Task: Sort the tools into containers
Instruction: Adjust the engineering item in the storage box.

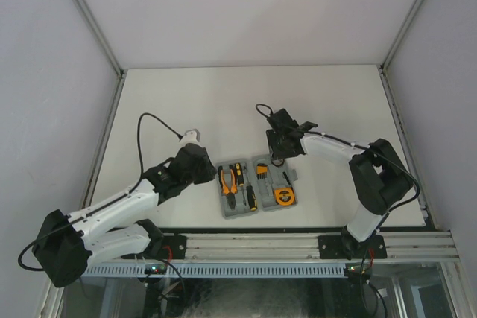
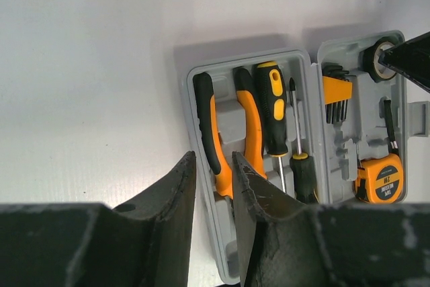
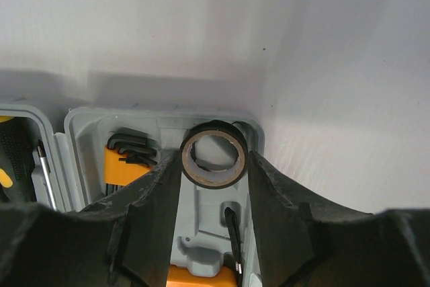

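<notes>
Grey hinged case [image 2: 193, 119] was found lying open on the white table [image 1: 223, 102], toward the near edge, between the two arms.

Left half [image 2: 225, 109]:
- Orange-handled pliers [image 2: 250, 122] were laid along the left side.
- A large yellow-and-black screwdriver [image 2: 272, 102] was seated just right of the pliers.
- A small screwdriver [image 2: 302, 173] was set beside that one, next to the hinge.

Right half [image 2: 349, 149]:
- The hex-key set [image 2: 334, 95] was seated toward the far end, close to the hinge.
- The orange tape measure [image 2: 379, 178] was lodged in the near right corner.

Right gripper [image 3: 213, 159] was noted over the far end of the right half. Its fingers [image 3: 154, 206] were partly open around a roll of black tape [image 3: 213, 182], one finger at each side. The roll was roughly flat, with its open core turned toward the wrist camera. It was placed at the far right corner of that half. Whether it touched the case floor could not be told.

Left gripper [image 2: 211, 166] was seen just left of the case, by its left rim. Its fingers [image 2: 178, 199] were parted by a narrow gap with nothing held between them. The table and the case rim were visible through the gap.
</notes>
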You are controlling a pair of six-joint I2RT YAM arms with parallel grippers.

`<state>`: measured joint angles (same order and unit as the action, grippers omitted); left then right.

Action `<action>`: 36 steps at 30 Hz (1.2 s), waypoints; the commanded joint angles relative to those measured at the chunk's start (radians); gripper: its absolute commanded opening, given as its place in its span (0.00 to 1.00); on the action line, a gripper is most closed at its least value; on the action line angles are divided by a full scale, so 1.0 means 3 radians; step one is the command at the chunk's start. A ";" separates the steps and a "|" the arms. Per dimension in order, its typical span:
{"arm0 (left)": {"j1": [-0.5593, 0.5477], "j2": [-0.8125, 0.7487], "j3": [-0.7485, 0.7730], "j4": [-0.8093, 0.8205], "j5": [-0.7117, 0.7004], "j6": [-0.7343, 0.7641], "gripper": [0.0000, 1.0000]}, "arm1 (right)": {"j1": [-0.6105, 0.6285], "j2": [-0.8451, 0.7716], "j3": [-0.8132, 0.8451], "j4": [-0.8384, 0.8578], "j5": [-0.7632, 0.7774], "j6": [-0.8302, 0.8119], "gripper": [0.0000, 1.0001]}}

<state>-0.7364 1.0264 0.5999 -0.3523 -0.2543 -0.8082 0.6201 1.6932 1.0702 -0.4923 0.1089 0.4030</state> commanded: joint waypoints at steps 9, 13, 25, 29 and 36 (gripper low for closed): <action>0.0026 0.0010 0.0006 0.0109 0.0045 0.0071 0.31 | 0.0096 -0.0113 0.0178 -0.0066 0.0139 -0.0059 0.42; 0.0026 0.0026 0.0014 0.0106 0.0045 0.0067 0.31 | 0.0096 -0.0079 0.0175 -0.0102 0.0165 -0.0057 0.41; 0.0026 0.0066 0.0046 0.0106 0.0055 0.0081 0.30 | 0.0115 0.0079 0.0176 -0.0097 0.0080 -0.0064 0.41; 0.0026 0.0066 0.0041 0.0106 0.0050 0.0085 0.30 | 0.0126 0.0144 0.0176 -0.0085 0.0059 -0.0066 0.41; 0.0026 0.0061 0.0015 0.0106 0.0043 0.0079 0.29 | 0.0156 0.0244 0.0176 -0.0125 0.0109 -0.0085 0.41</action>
<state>-0.7361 1.0473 0.5999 -0.3519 -0.2485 -0.8009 0.6510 1.7290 1.1027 -0.5419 0.1349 0.3954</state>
